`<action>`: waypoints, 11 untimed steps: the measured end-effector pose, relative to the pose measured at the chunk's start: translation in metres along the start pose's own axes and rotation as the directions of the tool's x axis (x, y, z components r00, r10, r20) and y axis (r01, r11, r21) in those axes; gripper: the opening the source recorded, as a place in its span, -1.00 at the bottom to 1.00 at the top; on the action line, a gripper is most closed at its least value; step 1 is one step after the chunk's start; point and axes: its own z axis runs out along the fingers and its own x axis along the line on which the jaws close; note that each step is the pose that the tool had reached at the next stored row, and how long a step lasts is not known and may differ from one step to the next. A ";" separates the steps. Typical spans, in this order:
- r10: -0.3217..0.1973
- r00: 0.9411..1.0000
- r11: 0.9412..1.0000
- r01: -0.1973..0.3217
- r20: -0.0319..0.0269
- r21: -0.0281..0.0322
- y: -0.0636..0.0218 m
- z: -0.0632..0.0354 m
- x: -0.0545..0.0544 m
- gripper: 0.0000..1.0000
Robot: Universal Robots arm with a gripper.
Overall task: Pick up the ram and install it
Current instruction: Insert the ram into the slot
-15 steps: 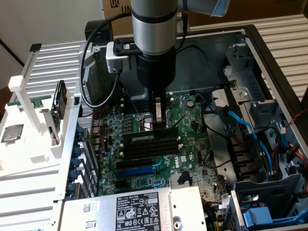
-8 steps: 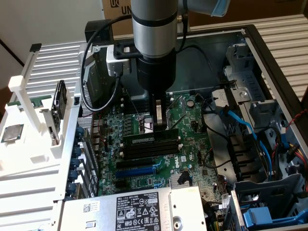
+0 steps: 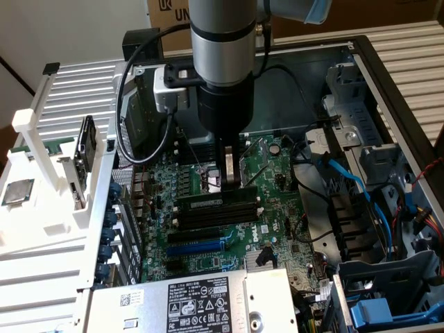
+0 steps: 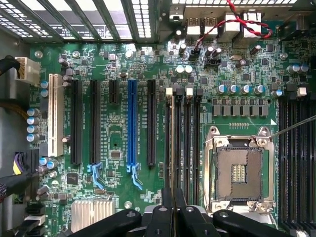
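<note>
The ram (image 3: 208, 202) is a long dark-green stick with a pale label, standing on edge along the bank of black memory slots (image 3: 215, 218) in the middle of the motherboard. My gripper (image 3: 232, 182) comes straight down on the ram's upper edge, towards its end on the exterior view's right. In the wrist view the two black fingers (image 4: 163, 217) are pinched almost together, with the ram's thin top edge (image 4: 172, 148) running out from between them along the memory slots (image 4: 190, 143). I cannot tell how deep the ram sits in its slot.
The empty processor socket (image 4: 239, 170) lies beside the slots, with a blue expansion slot (image 4: 132, 123) on the other side. A white rack (image 3: 41, 208) outside the case holds a silver processor chip (image 3: 17, 191). The power supply (image 3: 201, 298) and blue cables (image 3: 347, 180) crowd the case.
</note>
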 end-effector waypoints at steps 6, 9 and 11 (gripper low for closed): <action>0.000 1.000 1.000 0.000 0.005 -0.002 0.0014 0.0045 0.000 -0.76; 0.000 1.000 1.000 0.000 0.009 -0.003 0.0015 0.0060 0.002 -0.76; -0.001 1.000 1.000 0.001 0.013 -0.003 0.0015 0.0065 0.004 -0.76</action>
